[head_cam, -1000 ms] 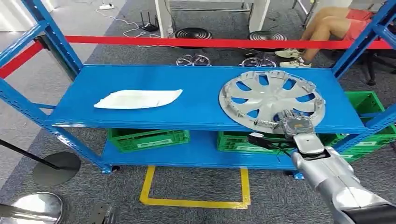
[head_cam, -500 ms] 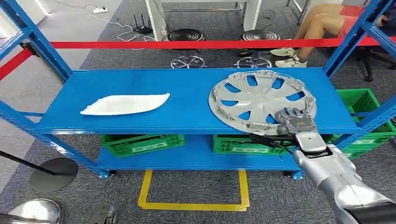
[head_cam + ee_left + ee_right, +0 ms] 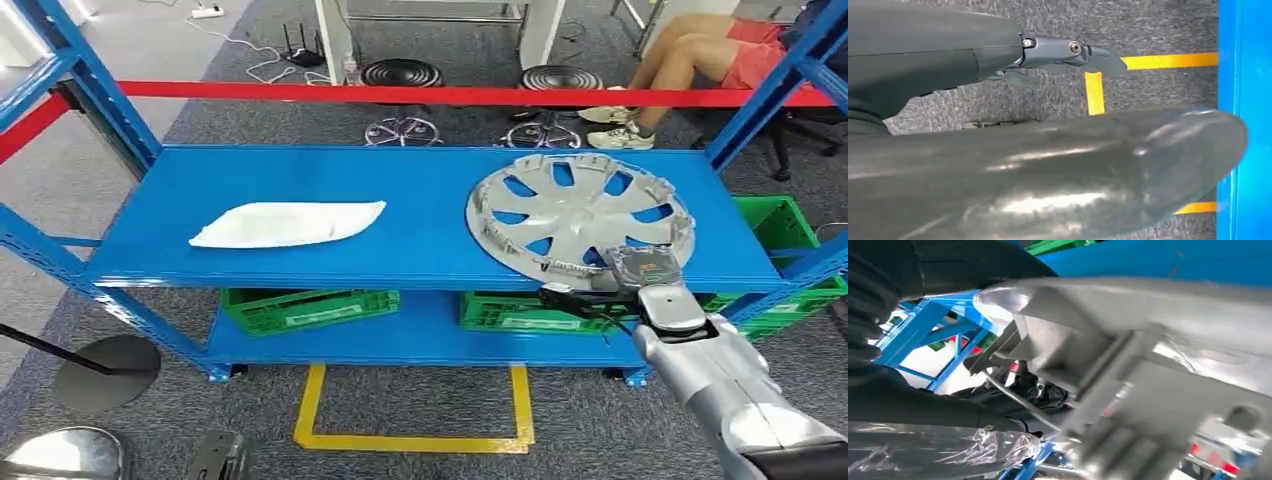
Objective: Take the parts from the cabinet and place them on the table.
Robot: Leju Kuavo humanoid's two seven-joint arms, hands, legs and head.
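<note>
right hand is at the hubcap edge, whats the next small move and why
Probably lift the hubcap slightly off the blue shelf and draw it toward the robot. The right hand looks closed on its near rim, which overhangs the shelf's front edge, so it seems ready to come away.

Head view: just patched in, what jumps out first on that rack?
The silver hubcap lies flat at the right end of the blue shelf, with the right hand on its near rim. Toward the left end lies a white curved part, untouched. Green crates sit on the level below.
</note>
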